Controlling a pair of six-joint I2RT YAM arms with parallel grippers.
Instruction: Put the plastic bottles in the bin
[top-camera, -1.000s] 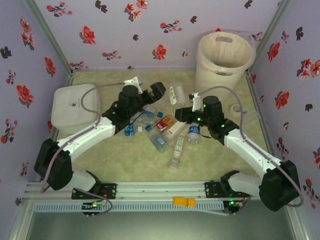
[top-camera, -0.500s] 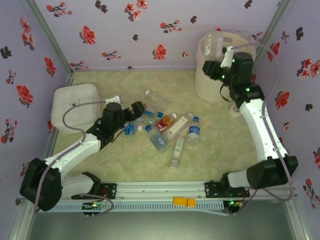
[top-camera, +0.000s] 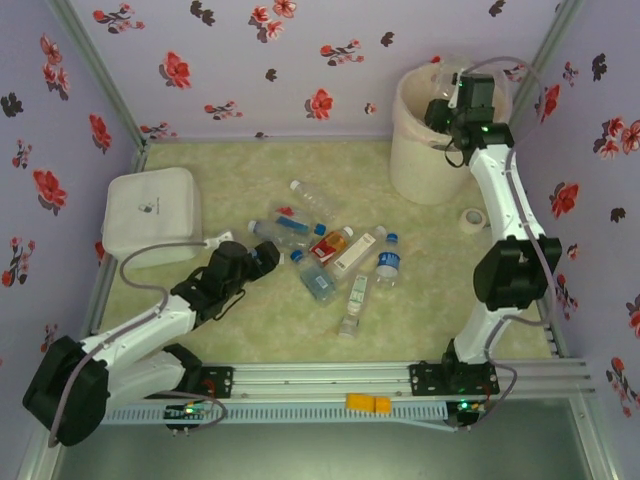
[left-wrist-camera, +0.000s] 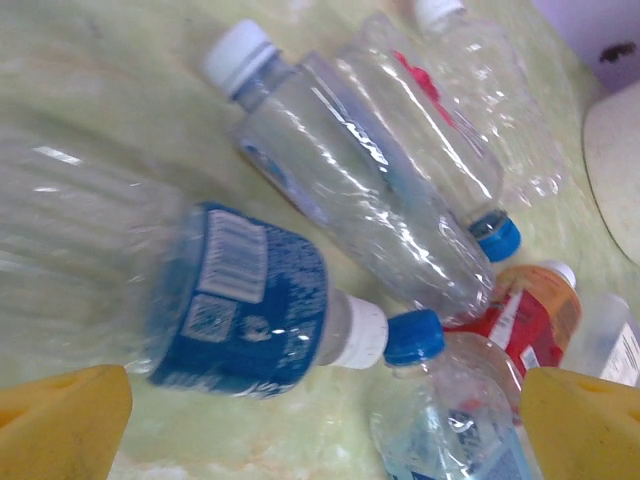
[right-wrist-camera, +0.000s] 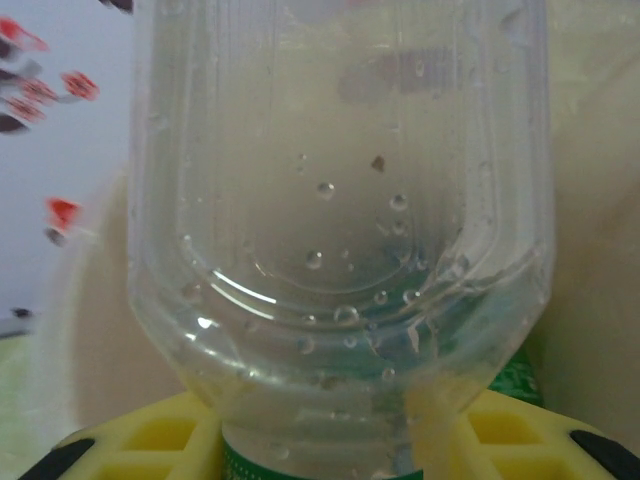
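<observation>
over the bin (top-camera: 414, 160), right gripper (top-camera: 441, 112) grips a clear bottle (right-wrist-camera: 340, 230); left gripper (left-wrist-camera: 322, 425) gapes wide.

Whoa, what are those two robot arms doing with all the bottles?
They are tidying plastic bottles into the bin. The right end effector is shut on a clear bottle and holds it over the bin. The left end effector is open, down by the pile of bottles lying on the table, with a blue-labelled bottle right in front of it. Many bottles are not yet in the bin.
</observation>
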